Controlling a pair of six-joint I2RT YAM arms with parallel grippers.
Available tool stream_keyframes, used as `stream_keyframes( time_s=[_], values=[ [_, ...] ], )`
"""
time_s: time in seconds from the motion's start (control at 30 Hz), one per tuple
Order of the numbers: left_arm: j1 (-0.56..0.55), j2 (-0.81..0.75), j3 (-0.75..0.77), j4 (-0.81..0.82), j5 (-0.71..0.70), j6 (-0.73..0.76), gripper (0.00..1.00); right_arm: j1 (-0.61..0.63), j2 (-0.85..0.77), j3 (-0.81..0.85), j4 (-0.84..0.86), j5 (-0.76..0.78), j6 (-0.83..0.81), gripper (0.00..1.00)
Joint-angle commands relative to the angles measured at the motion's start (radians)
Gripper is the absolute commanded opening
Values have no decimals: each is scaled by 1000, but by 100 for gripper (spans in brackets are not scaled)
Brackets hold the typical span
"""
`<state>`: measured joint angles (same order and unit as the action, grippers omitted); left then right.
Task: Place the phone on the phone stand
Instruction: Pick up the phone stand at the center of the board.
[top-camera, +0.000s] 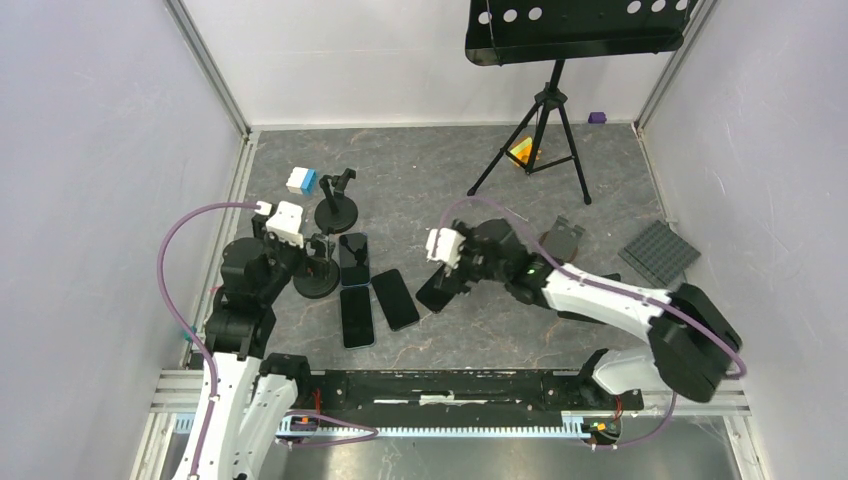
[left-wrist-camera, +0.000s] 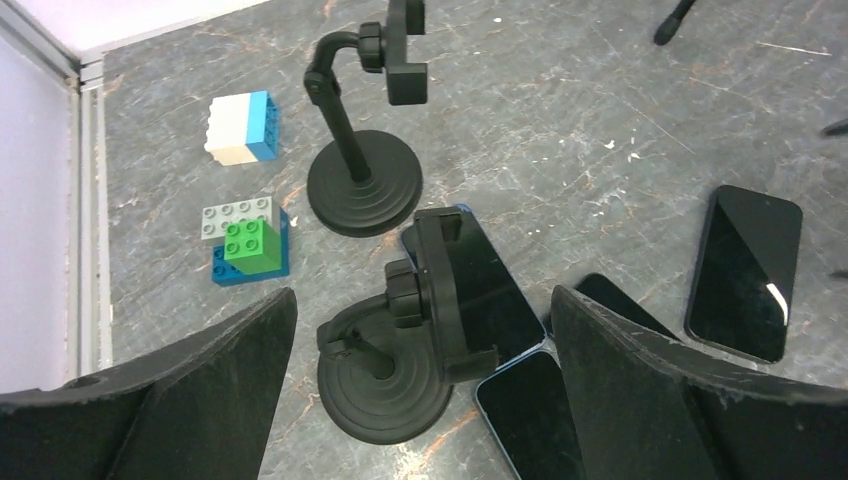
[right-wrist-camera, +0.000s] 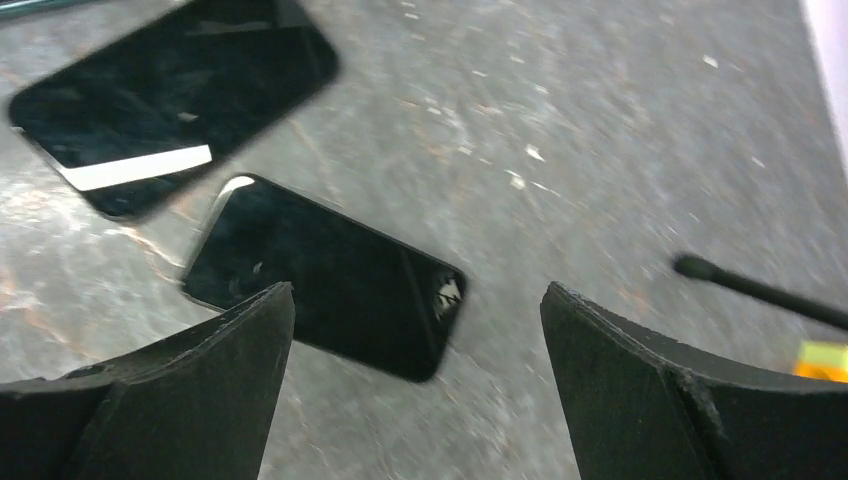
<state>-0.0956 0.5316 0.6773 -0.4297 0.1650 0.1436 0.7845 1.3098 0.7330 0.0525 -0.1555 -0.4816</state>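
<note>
Several black phones lie flat in the middle of the table. One phone (right-wrist-camera: 325, 275) lies just ahead of my right gripper (right-wrist-camera: 417, 290), which hangs open above it with nothing between the fingers; another phone (right-wrist-camera: 170, 100) lies further off. In the top view this gripper (top-camera: 447, 278) is over the rightmost phone (top-camera: 435, 290). My left gripper (left-wrist-camera: 422, 300) is open above the near phone stand (left-wrist-camera: 385, 370), whose empty cradle overhangs a phone (left-wrist-camera: 490, 290). A second black stand (left-wrist-camera: 360, 190) is behind it, also empty. In the top view the left gripper (top-camera: 308, 256) hovers over that near stand (top-camera: 316, 278).
Lego blocks sit left of the stands: a white and blue one (left-wrist-camera: 243, 128) and a green, grey and blue stack (left-wrist-camera: 248, 245). A music-stand tripod (top-camera: 540, 130) is at the back, one leg (right-wrist-camera: 760, 290) near my right gripper. A grey studded plate (top-camera: 658, 252) lies at the right.
</note>
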Motion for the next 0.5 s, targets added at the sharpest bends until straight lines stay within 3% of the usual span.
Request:
stream_keyframes(
  time_s=[0.0,0.47],
  values=[
    [7,16,63,-18,76,50,100,113,128,93,55,35,-27,97],
    [5,7,100,-87,53,80,100,289,371,281,55,35,-27,97]
  ],
)
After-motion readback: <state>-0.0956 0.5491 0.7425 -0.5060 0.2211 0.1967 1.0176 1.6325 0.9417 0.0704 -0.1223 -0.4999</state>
